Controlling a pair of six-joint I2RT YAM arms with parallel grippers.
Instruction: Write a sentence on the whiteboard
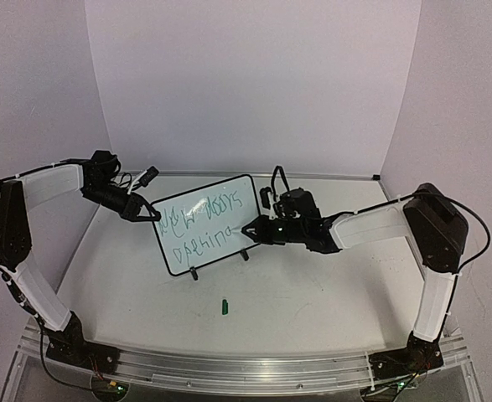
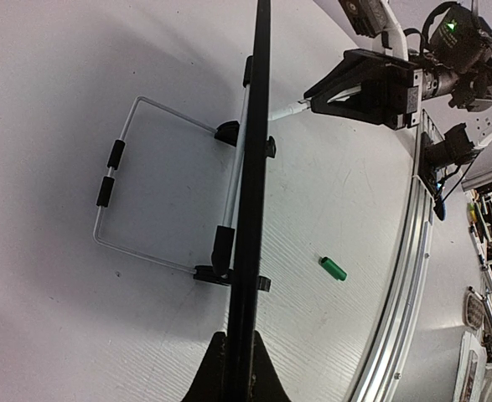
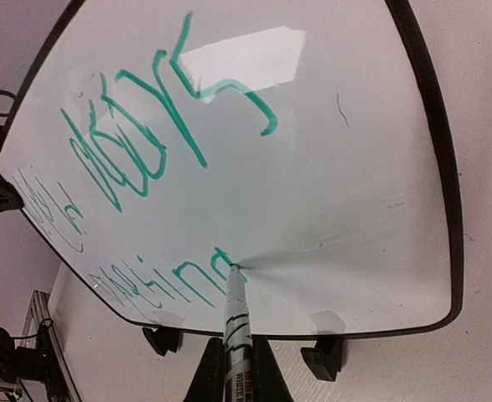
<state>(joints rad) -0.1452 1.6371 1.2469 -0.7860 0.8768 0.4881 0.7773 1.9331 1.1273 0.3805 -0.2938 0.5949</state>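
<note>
Green sentence (image 1: 202, 222) covers two lines of the whiteboard (image 1: 229, 243) standing on the worktop (image 1: 313, 285). Right tool (image 1: 256, 228), clamped on a marker (image 3: 235, 322), points it leftward, tip touching the lower line's end. Left tool (image 1: 149, 214) pinches the board's opposite edge.

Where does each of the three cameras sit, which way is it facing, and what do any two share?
Top external: above and behind the arms, looking down at the table; both arms show, left gripper and right gripper at the whiteboard.
Left wrist: sights along the whiteboard's edge toward the right arm; its gripper clamps it.
Right wrist: faces the sentence; its gripper holds the marker.
Shared: top and left wrist both show the green cap.
</note>
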